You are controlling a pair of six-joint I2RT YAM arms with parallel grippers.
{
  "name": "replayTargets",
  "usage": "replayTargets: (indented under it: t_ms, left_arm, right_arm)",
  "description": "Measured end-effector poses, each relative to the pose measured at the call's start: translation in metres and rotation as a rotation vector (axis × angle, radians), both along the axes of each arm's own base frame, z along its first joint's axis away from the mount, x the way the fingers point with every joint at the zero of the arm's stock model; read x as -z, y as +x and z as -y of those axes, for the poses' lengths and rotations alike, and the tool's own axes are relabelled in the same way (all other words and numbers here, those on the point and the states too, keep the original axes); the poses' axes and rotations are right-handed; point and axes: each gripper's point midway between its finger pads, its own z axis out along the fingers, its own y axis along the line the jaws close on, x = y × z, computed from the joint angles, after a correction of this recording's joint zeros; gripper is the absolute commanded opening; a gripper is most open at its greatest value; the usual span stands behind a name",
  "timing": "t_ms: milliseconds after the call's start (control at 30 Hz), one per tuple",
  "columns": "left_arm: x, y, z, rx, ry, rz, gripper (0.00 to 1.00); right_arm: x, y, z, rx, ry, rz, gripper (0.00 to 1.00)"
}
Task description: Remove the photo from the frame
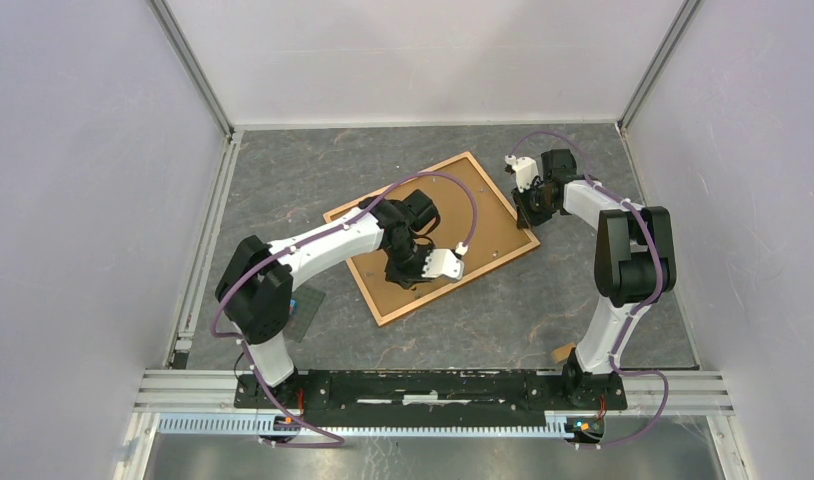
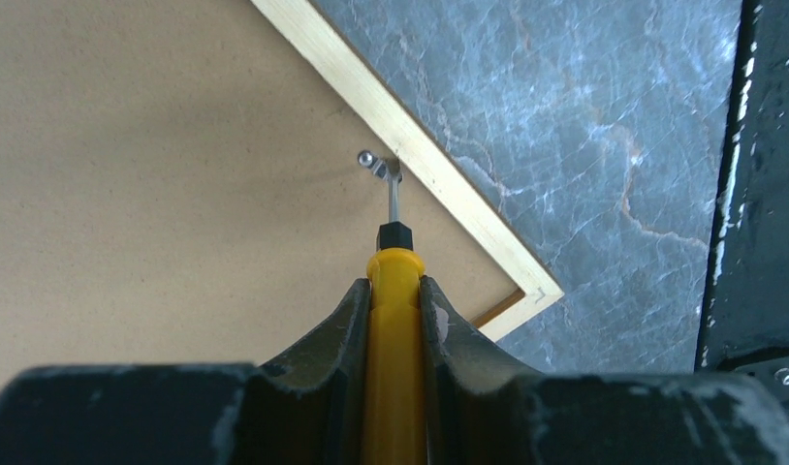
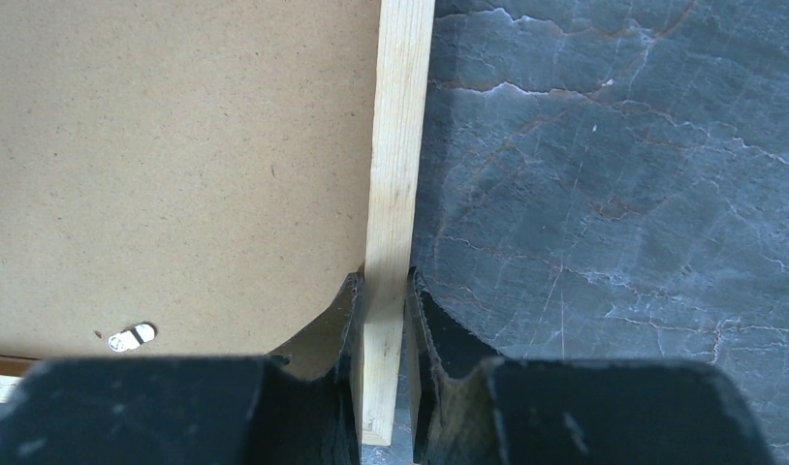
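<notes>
Photo: not in view; judged to lie face down beneath the backing board [image 2: 177, 174] inside the frame [image 1: 488, 215]. The frame rests back-up on the grey marbled table [image 3: 614, 194], its long axis running from near-left to far-right in the top view. Retainer: one small metal clip [image 2: 379, 165] on the board, just inside the wooden border [image 2: 439, 189] and near a corner of the frame. Tool: yellow-handled screwdriver [image 2: 394, 378], clenched between the fingers of the left gripper [image 2: 394, 289], shaft pointing straight ahead of the pincer. The blade tip reaches the clip and appears to touch it, so clip, blade and handle lie on one line, at a slant to the border. Right gripper [image 3: 382, 283]: clamped across the border on the far-right short side, one finger on the board side, the other on the table side, close to that side's corner. A small pale tab [image 3: 131, 337] lies on the board to its left. Nearer arm: left, at the clip; the right is well apart from it and seems placed to steady the frame. Judgement: the coming move turns on the clip swinging clear of the border under a sideways push of the blade. With the clips unturned, board and photo cannot come free.
</notes>
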Motion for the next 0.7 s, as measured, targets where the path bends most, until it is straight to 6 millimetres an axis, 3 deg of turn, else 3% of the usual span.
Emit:
replayTargets:
  t_ms: [233,533,700]
  left_arm:
    - [0.002,0.006,-0.011,-0.004,0.049,0.031,0.02]
    - [0.0,0.028,-0.026,-0.046,0.089,0.091,0.02]
    - [-0.003,0.026,-0.029,-0.048,0.081,0.075,0.02]
  right_arm:
    - [0.0,0.0,0.0,-0.001,0.0,0.0,0.0]
    - [0.0,0.0,0.0,-0.001,0.0,-0.005,0.0]
    - [0.0,0.0,0.0,-0.001,-0.001,-0.01,0.0]
